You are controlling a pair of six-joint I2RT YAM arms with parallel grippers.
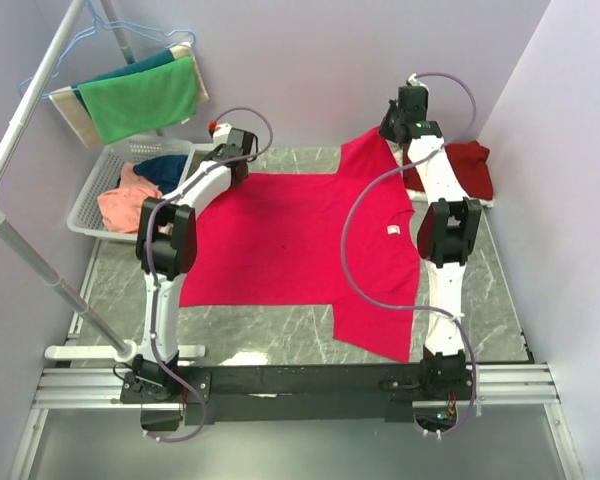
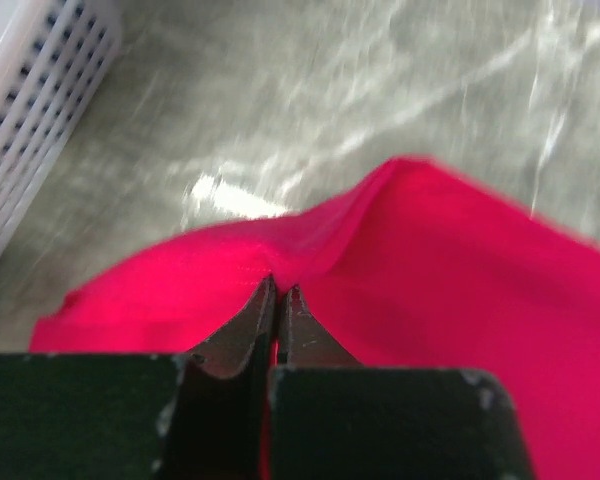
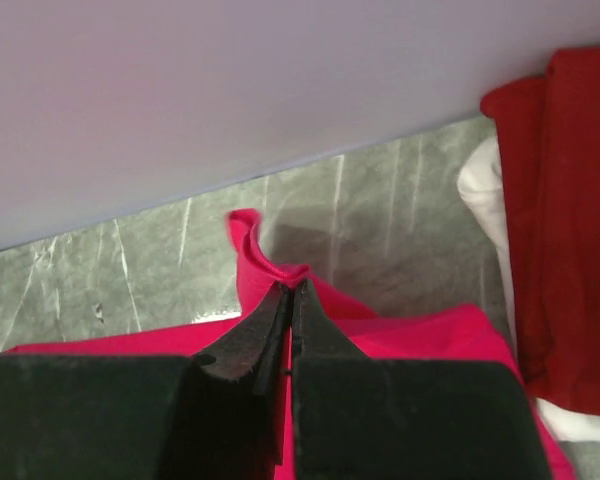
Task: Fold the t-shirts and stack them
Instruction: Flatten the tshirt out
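Note:
A bright pinkish-red t-shirt [image 1: 300, 235] lies spread on the marble table, collar end to the right. My left gripper [image 1: 223, 160] is shut on its far left edge, and the cloth [image 2: 430, 260] puckers at the closed tips [image 2: 279, 289]. My right gripper [image 1: 397, 130] is shut on the far right sleeve, lifted off the table; the curled sleeve edge [image 3: 250, 250] stands above the closed tips [image 3: 291, 288]. A folded maroon-red t-shirt [image 1: 470, 168] lies at the far right and also shows in the right wrist view [image 3: 565, 220]. Salmon-orange [image 1: 120, 205] and navy [image 1: 165, 170] shirts lie in a basket.
A white mesh basket [image 1: 90, 190] stands at the far left; its wall shows in the left wrist view [image 2: 30, 110]. Green, teal and beige towels [image 1: 140, 95] hang on a rack [image 1: 30, 100] above it. The back wall [image 3: 230, 90] is close behind the right gripper.

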